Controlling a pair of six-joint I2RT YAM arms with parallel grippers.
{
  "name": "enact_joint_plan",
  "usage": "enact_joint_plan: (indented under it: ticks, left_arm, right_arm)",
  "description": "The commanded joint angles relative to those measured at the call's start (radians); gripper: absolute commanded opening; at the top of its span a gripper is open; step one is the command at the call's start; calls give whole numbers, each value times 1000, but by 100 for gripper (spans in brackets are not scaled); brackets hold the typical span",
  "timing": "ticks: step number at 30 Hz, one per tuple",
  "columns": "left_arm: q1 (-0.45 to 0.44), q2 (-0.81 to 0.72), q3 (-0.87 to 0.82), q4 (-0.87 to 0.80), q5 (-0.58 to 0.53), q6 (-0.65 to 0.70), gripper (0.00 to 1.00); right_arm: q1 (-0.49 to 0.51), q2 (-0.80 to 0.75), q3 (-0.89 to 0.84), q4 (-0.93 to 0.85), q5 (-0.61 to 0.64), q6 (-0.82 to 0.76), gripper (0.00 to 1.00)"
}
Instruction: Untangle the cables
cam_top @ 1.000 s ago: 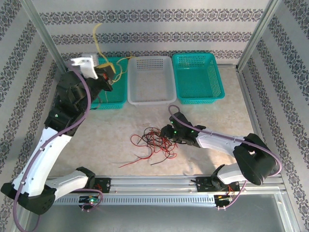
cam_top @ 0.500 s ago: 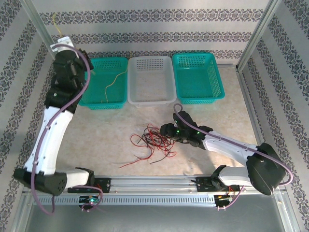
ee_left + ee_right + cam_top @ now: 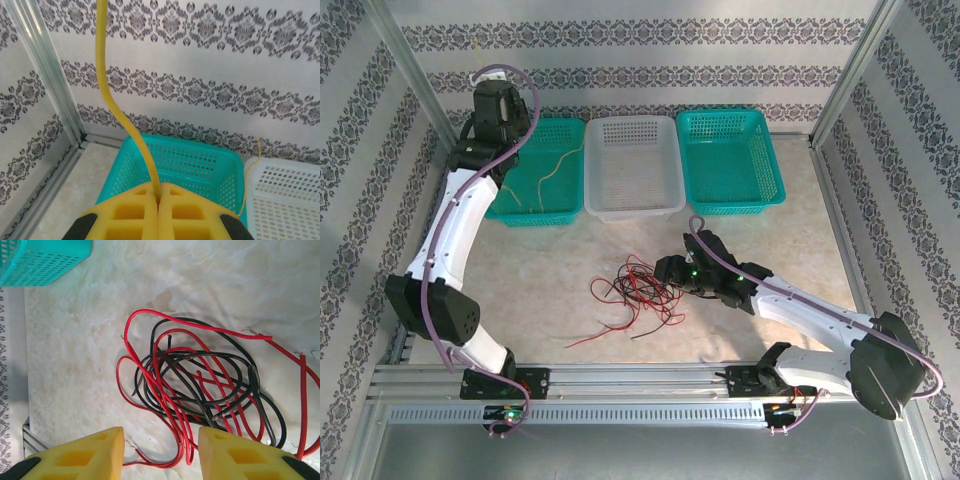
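A tangle of red and black cables (image 3: 635,290) lies on the table in the middle. My right gripper (image 3: 667,270) hovers at its right edge, open. In the right wrist view a loop of the red cable (image 3: 185,440) lies on the table between the spread fingertips of that gripper (image 3: 161,437), untouched by the pads. My left gripper (image 3: 500,110) is raised at the far left corner, shut on a yellow cable (image 3: 117,105). This cable rises from the closed gripper (image 3: 159,192), and its thin end (image 3: 555,175) trails down into the left teal basket (image 3: 535,217).
Three baskets line the far edge: the left teal basket (image 3: 200,155), a white one (image 3: 632,210) and a right teal one (image 3: 730,205). Patterned walls and metal posts (image 3: 45,75) enclose the table. A teal basket corner (image 3: 45,260) lies beyond the tangle.
My left arm swung down and back toward the far left corner, drawing the yellow cable with it. My right gripper opened wider beside the tangle.
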Motion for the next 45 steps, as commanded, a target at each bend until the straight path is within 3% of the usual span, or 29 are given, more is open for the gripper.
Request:
enact_joint_plan:
  ticks: [1,10,16,23,28,35,39,45]
  left_arm:
    - [21,50,76,-90,18,14,0]
    - [39,224,276,-247,23,-59,0]
    - [42,207,257,-152,144,-124,0]
    - [75,61,-31,240,238,-186,0]
    - [170,2,-259,557,427,-402,0]
    - [249,-21,-419,871,526,-555,0]
    - [273,-45,-447,951,580,-614,0]
    - [274,-98,-419,883,555,-579,0]
  right_arm:
    - [13,-26,21,-39,30,-5,44]
    - [12,-52,39,-86,52,-10,44]
    - [5,-54,47,-99,61,-22,45]
    - [5,-40,44,-85,52,-25,45]
    - [4,-54,28,-79,51,-21,45]
    - [8,-71,16,-73,54,-16,45]
    - [10,-73,12,-63,55,-11,45]
    - [11,-45,24,-47,48,-16,45]
